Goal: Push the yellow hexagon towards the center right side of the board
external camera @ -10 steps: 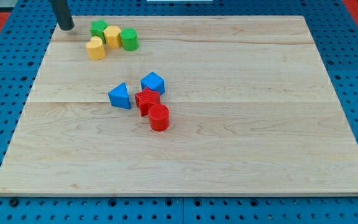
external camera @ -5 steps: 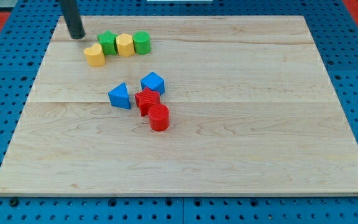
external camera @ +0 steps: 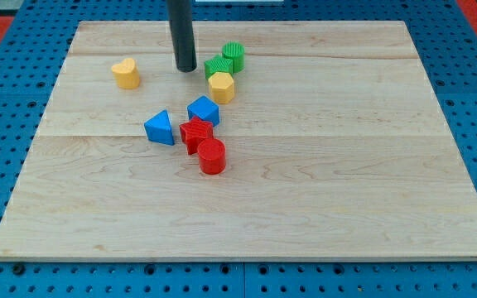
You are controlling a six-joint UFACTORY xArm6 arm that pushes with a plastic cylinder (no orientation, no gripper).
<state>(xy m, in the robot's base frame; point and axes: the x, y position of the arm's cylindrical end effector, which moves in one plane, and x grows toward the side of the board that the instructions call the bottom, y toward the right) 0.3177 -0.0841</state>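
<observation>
The yellow hexagon (external camera: 221, 86) lies on the wooden board (external camera: 346, 165), above the view's centre. A green star-like block (external camera: 217, 67) touches its upper left, and a green cylinder (external camera: 233, 56) sits just above that. My tip (external camera: 185, 69) rests on the board just left of the green star-like block, a short way up and left of the yellow hexagon. It touches no block that I can make out.
A yellow heart-shaped block (external camera: 126, 74) lies alone at the upper left. Below the hexagon sit a blue block (external camera: 203, 110), a blue triangle (external camera: 160, 128), a red star-like block (external camera: 195, 133) and a red cylinder (external camera: 212, 156), close together.
My tip has swept right from the upper left corner. The yellow hexagon and both green blocks moved right and the hexagon slid down; the yellow heart stayed behind.
</observation>
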